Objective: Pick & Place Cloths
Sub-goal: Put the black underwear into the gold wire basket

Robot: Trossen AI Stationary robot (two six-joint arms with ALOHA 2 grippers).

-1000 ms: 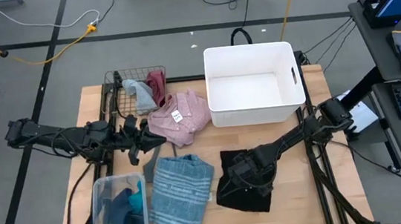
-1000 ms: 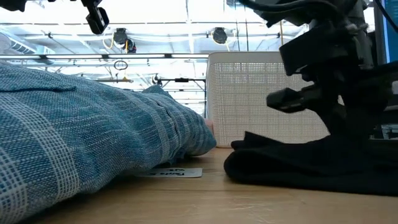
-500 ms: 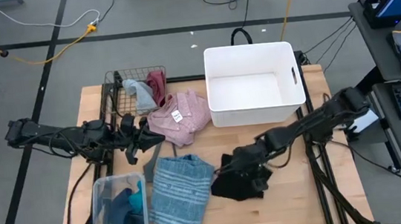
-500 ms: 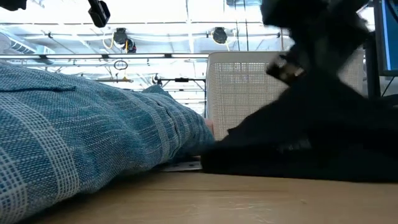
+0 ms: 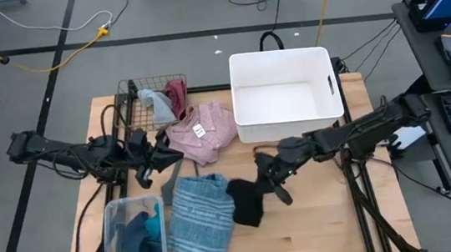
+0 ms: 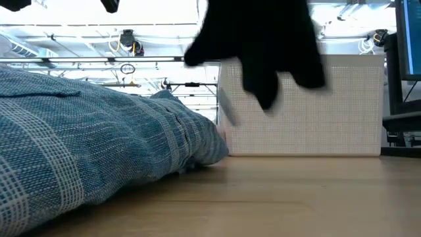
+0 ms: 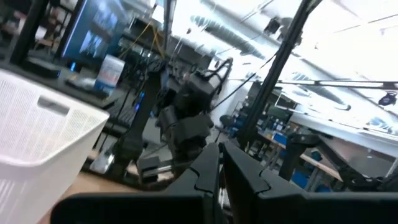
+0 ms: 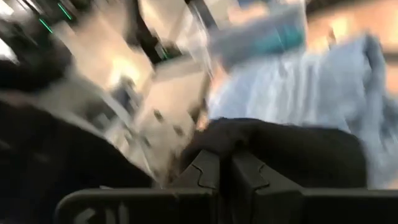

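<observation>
My right gripper (image 5: 264,175) is shut on a black cloth (image 5: 246,201), held above the table just right of the blue striped cloth (image 5: 206,216). In the low view the black cloth (image 6: 263,46) hangs high, clear of the tabletop. A pink shirt with a white tag (image 5: 203,132) lies flat left of the white bin (image 5: 285,94). My left gripper (image 5: 178,155) is shut and holds nothing. It stands raised at the pink shirt's left edge, and its closed fingers (image 7: 211,171) point out over the table. My right gripper pinches a bunched upper part of the black cloth (image 8: 249,134) between its two fingers. The fingers come from the table's right side, slanting slightly down. The rest of the cloth hangs slack below and to the left of the fingers, lifted clear of the table.
A wire basket (image 5: 133,89) at the far left holds grey and maroon pieces. A clear plastic box (image 5: 111,239) at the near left holds teal and dark blue pieces. A grey piece (image 5: 169,189) lies by the striped cloth's far left corner. There is bare wood at the near right (image 5: 327,216).
My right gripper has risen from the table and gone toward the left edge, tipping from pointing down to nearly level. The black cloth, which lay spread flat at the near right, has been gathered up and lifted clear, and now hangs bunched.
</observation>
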